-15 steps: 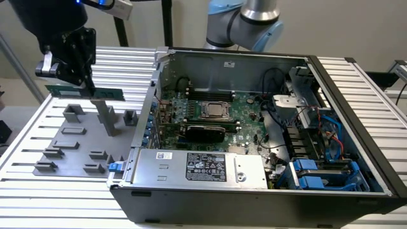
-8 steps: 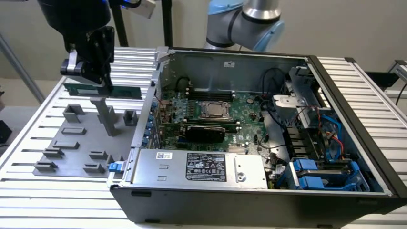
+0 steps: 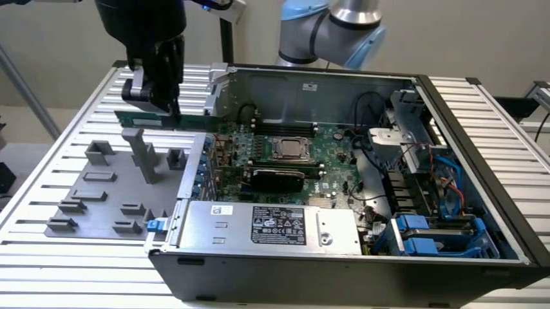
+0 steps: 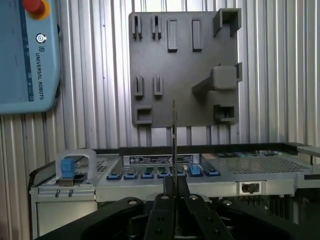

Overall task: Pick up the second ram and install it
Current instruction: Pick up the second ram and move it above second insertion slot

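The second ram (image 3: 193, 121) is a thin green stick that hangs level above the far edge of the grey fixture plate (image 3: 103, 193), just outside the open computer case's wall on the exterior view's left. My gripper (image 3: 161, 109) is shut on it from above, near its middle. In the wrist view the ram (image 4: 173, 130) shows edge-on as a thin line rising from between my gripper (image 4: 175, 212) fingers, with the fixture plate (image 4: 185, 70) beyond it. The motherboard (image 3: 331, 167) lies inside the case to the exterior view's right of the ram.
The open case (image 3: 481, 161) holds a CPU socket (image 3: 290, 148), a black-topped expansion card (image 3: 275, 175), a power supply (image 3: 275, 225) and blue drive bays (image 3: 429, 235). Upright grey blocks (image 3: 142, 154) stand on the fixture plate. A teach pendant (image 4: 25, 50) lies on the slatted table.
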### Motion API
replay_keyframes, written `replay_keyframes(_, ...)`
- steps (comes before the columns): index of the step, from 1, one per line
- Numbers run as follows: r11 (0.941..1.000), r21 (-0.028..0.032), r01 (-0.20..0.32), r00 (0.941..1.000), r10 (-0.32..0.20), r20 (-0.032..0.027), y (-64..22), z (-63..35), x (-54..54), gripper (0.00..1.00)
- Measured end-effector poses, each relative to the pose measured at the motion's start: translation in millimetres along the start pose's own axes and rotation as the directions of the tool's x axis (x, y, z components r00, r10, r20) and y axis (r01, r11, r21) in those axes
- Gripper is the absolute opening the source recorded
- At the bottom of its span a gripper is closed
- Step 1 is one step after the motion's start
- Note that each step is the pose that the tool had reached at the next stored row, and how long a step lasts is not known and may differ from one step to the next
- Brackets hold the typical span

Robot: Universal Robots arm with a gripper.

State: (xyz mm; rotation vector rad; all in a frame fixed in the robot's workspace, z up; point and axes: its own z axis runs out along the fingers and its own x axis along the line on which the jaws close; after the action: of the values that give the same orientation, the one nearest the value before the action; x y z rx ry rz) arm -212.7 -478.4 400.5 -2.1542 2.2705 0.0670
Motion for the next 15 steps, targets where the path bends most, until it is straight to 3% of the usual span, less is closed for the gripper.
replay_keyframes(8, 1.0, -0.0005, 0.0, 0.9999, 0.0, 0.0107, -32.8, -0.6, -4.0, 0.14)
replay_keyframes(15, 1.0, -0.0008, 0.001, 0.9998, -0.001, 0.0174, -55.7, -0.9, -10.5, 0.14)
